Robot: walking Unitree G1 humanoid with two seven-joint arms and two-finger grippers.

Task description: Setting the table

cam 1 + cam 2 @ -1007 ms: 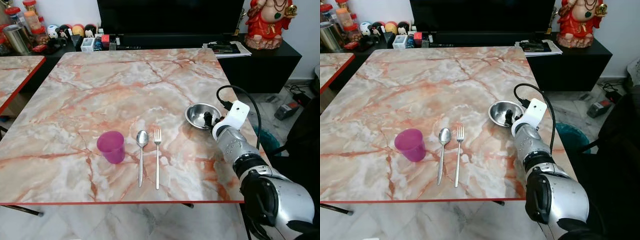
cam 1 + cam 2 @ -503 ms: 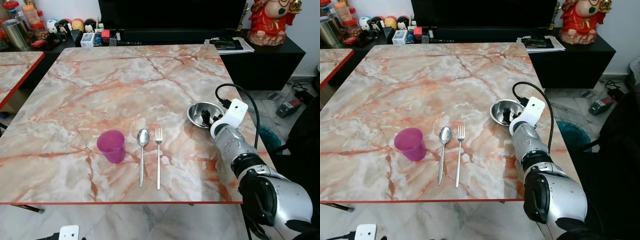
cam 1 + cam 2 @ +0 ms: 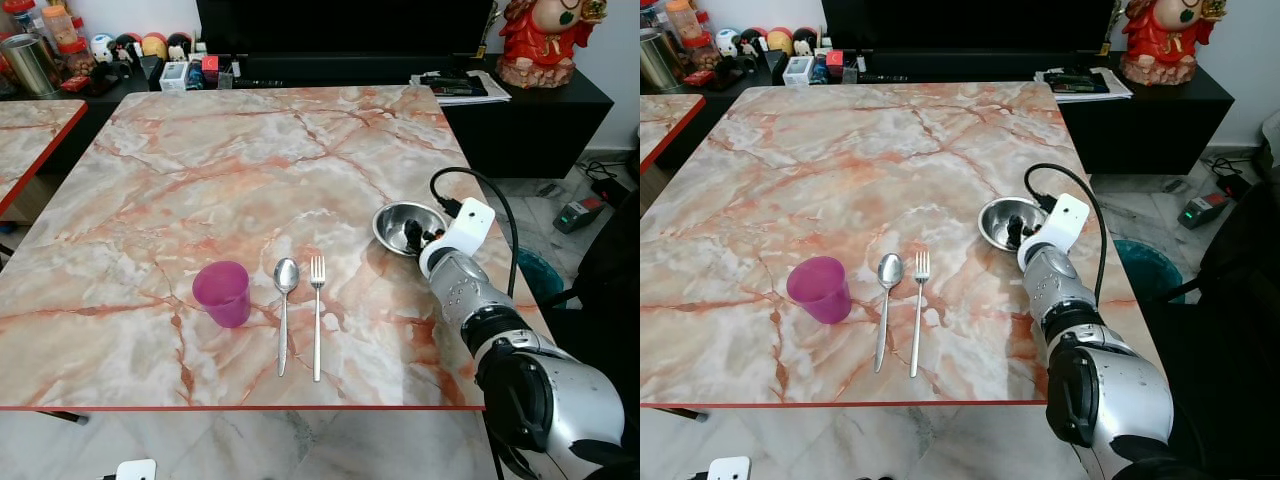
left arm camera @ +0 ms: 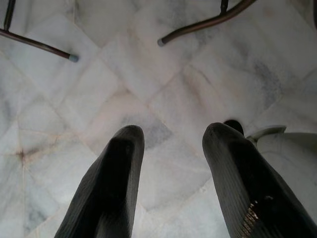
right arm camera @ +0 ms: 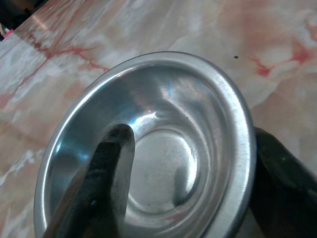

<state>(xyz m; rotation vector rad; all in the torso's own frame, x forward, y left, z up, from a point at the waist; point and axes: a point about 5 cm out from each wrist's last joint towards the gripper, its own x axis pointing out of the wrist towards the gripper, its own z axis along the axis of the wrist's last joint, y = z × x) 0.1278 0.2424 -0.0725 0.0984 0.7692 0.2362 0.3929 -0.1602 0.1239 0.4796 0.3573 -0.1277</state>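
A: Where's the bowl [image 3: 408,226]?

B: On the marble table [image 3: 200,190], near its right edge, at about one to two o'clock from the fork [image 3: 316,315]. The spoon [image 3: 283,312] lies just beside the fork, and the purple cup [image 3: 222,293] stands at nine o'clock of the spoon.

A: And the right gripper [image 3: 415,237]?

B: At the bowl's near rim, around five o'clock of it. In the wrist view one finger [image 5: 106,173] is inside the bowl and the other sits outside the wall, so the rim lies between them. They are still parted wide around it, not closed on it.

A: How will it handle?

B: I'd judge it to be thin polished steel: light, stiff, not fragile, but slippery. A pinch on one side of the rim lets it tilt or swing, so a slow, level lift seems wise. Sliding it along the marble could be safer.

A: The left gripper [image 4: 171,163]?

B: Hanging idle over the tiled floor [image 4: 148,84], fingers parted wide and holding nothing.

A: What remains?

B: Probably bringing the bowl over to the cup and cutlery.
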